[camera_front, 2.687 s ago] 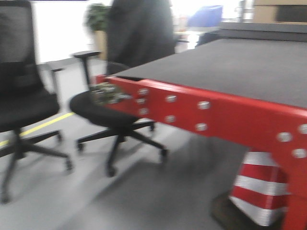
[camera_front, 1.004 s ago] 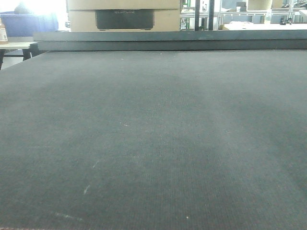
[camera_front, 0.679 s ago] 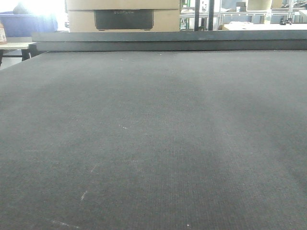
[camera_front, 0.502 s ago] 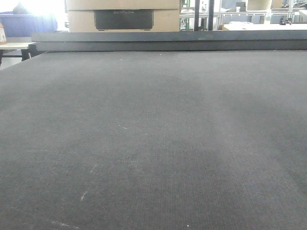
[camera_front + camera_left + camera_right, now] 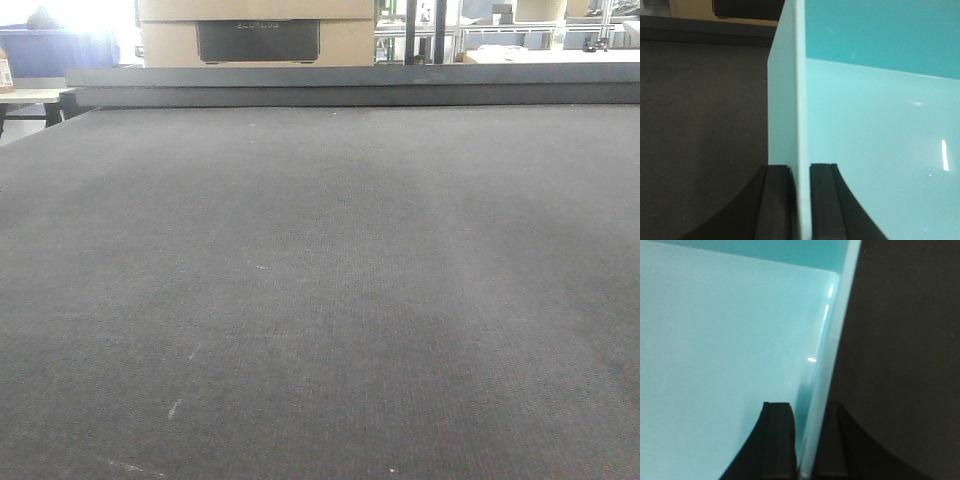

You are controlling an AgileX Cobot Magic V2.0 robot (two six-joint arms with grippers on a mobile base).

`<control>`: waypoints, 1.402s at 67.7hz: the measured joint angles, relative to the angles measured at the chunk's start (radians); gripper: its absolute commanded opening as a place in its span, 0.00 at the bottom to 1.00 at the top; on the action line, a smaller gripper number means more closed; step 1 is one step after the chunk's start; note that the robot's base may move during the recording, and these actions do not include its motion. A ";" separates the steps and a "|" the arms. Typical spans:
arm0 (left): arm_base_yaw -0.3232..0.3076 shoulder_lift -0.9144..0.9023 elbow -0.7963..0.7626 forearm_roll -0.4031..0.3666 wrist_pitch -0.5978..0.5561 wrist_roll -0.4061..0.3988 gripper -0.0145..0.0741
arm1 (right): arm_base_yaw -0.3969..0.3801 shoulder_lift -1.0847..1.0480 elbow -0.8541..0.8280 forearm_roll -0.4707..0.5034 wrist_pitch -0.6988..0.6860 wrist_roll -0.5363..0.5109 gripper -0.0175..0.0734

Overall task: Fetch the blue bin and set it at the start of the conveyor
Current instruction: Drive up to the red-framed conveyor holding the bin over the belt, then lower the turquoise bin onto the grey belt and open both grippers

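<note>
Front view swung off the belt's side: 2.7 s ago it showed, blurred, a red bolted frame, two black office chairs & a red-white striped base, all out of view now. The conveyor start (image 5: 320,300) filled nearly the whole frame, head-on & sharp. Within the last sec a pale scuff (image 5: 173,408) slid slightly down-left, and the cardboard box (image 5: 345,40) crept a touch left.

A tan cardboard box (image 5: 165,45) stands at the far top of the front view, carrying a black rectangular panel (image 5: 258,40) (lettering illegible). To its left, a dark blue crate (image 5: 60,52) sits above a pale tabletop (image 5: 30,95). To its right stand two dark uprights (image 5: 412,30).
</note>
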 measured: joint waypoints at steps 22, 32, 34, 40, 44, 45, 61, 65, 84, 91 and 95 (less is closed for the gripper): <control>0.000 0.000 0.000 -0.013 0.020 0.000 0.04 | 0.000 0.000 -0.006 -0.012 0.061 -0.002 0.03; -0.002 0.026 0.000 -0.035 0.133 0.000 0.04 | 0.000 0.000 -0.006 -0.029 0.130 -0.005 0.03; -0.002 0.034 0.004 -0.037 0.146 0.000 0.04 | 0.000 0.000 -0.006 -0.033 0.136 -0.008 0.03; -0.004 0.064 0.024 -0.050 0.171 -0.004 0.04 | 0.000 0.016 -0.004 -0.052 0.152 -0.009 0.03; -0.004 0.089 0.042 -0.052 0.172 -0.006 0.04 | 0.000 0.035 0.005 -0.063 0.153 -0.009 0.03; -0.004 0.092 0.047 -0.052 0.172 -0.006 0.04 | 0.000 0.041 0.005 -0.063 0.153 -0.009 0.03; -0.008 0.206 0.133 -0.067 0.138 -0.008 0.04 | -0.002 0.163 0.067 -0.077 0.140 -0.013 0.03; -0.014 0.229 0.154 -0.065 0.117 -0.008 0.04 | -0.002 0.194 0.089 -0.083 0.122 -0.015 0.03; -0.047 0.344 0.189 -0.026 0.057 -0.015 0.05 | -0.012 0.320 0.134 -0.108 0.056 -0.017 0.04; -0.051 0.372 0.189 -0.020 0.050 -0.016 0.18 | -0.014 0.346 0.134 -0.113 0.052 -0.017 0.18; -0.051 0.380 0.190 -0.016 0.048 -0.016 0.31 | -0.014 0.351 0.134 -0.113 0.051 -0.017 0.30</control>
